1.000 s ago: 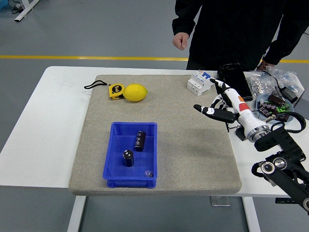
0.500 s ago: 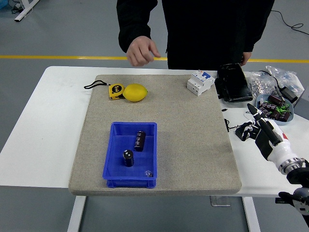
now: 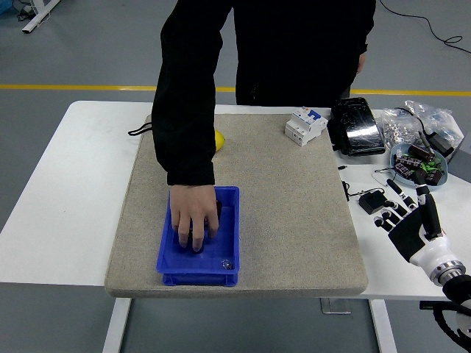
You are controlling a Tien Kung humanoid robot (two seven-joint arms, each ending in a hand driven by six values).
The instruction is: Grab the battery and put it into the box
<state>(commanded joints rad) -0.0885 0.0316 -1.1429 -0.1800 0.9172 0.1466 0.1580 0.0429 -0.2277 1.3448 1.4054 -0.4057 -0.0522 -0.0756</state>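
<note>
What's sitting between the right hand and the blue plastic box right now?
In the head view, only bare grey felt mat, a strip of white table and a small black adapter with its cable separate the robot's right hand from the blue plastic box.

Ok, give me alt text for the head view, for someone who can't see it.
A person in a black sleeve reaches across the table, hand down inside the blue box on a grey mat. The robot's right hand, fingers spread and empty, rests at the table's right edge. A white breaker sits at the mat's far edge.
</note>
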